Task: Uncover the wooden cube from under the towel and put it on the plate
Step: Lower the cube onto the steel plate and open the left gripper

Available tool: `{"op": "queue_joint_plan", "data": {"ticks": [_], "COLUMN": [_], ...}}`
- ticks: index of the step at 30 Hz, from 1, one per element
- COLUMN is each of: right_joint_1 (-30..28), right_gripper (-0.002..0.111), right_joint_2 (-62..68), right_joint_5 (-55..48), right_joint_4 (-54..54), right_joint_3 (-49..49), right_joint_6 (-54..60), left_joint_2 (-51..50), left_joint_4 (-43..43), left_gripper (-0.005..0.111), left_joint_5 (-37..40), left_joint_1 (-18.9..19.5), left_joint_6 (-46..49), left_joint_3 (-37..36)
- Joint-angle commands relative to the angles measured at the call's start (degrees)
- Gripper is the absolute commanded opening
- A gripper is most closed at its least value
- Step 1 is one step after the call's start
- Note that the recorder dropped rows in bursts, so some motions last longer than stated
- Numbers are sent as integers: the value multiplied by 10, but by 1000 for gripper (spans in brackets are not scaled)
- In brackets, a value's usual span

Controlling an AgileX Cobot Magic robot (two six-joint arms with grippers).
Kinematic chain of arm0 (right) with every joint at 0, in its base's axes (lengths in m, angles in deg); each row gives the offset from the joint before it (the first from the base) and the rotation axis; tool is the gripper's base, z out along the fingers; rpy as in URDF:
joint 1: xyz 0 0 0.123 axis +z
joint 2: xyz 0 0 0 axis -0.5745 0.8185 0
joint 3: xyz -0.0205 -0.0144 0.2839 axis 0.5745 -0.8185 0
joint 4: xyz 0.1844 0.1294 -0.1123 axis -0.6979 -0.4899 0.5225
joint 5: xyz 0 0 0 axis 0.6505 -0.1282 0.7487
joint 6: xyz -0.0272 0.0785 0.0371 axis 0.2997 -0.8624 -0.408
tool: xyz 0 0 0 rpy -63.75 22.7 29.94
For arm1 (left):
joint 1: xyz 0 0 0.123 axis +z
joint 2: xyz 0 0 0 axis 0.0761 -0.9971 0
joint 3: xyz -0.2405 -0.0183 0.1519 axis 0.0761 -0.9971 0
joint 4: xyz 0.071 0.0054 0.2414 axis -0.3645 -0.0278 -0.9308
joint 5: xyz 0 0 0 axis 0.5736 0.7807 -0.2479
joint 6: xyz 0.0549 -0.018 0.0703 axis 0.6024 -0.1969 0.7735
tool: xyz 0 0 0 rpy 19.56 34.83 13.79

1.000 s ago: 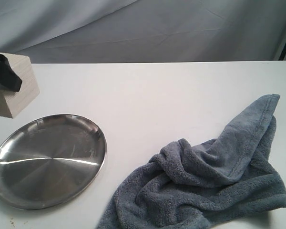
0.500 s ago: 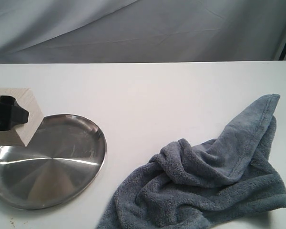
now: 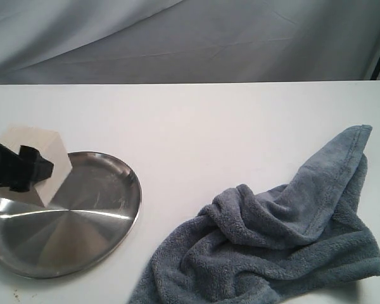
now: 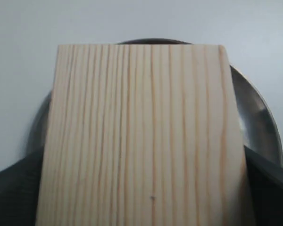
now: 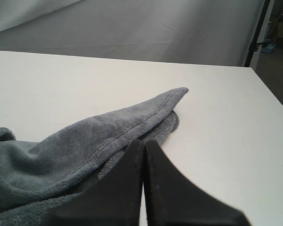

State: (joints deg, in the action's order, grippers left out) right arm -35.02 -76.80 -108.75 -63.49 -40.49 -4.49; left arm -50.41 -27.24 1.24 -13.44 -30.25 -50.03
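My left gripper (image 3: pixel 19 172) is shut on the pale wooden cube (image 3: pixel 39 161), holding it just over the far left part of the shiny steel plate (image 3: pixel 82 221). In the left wrist view the cube (image 4: pixel 141 141) fills most of the picture, with the plate's rim (image 4: pixel 259 117) showing behind it. The grey-blue towel (image 3: pixel 285 240) lies crumpled at the right of the table. My right gripper (image 5: pixel 143 143) is shut with nothing in it, well above the table; it does not show in the exterior view.
The white table (image 3: pixel 196 126) runs back to a grey cloth backdrop (image 3: pixel 190 38). In the right wrist view the table's edge (image 5: pixel 269 89) lies close beyond the towel's corner.
My left gripper has carried the cube down and to the right, from above the table's far left to just over the plate's left part. The towel has not moved.
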Motion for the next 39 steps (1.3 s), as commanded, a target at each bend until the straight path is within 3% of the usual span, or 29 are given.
{"op": "queue_joint_plan", "data": {"ticks": [1,6,12,19,24,31,39], "right_joint_1": [2,2,2,2,2,2,2], "right_gripper": [0,0,0,0,0,0,0], "right_joint_2": [-4,-4,-4,-4,-4,-4,-4], "right_joint_5": [4,4,4,4,4,4,4], "right_joint_4": [-2,-2,-2,-2,-2,-2,-2], "right_joint_3": [-2,-2,-2,-2,-2,-2,-2], "right_joint_6": [0,0,0,0,0,0,0], "left_joint_2": [-48,-73,-73,-73,-73,-74,-153], "left_joint_4": [-24,-25,-22,6,2,1,-27], "left_gripper": [0,0,0,0,0,0,0], "left_joint_5": [-21,-91,-143,-330,-364,-314,-344], "left_joint_1": [-38,-40,-42,-42,-42,-65,-71], "left_joint_6": [11,-53,-65,-68,-113,-112,-110], "left_joint_3": [6,7,-1,-106,-130,-130,-130]}}
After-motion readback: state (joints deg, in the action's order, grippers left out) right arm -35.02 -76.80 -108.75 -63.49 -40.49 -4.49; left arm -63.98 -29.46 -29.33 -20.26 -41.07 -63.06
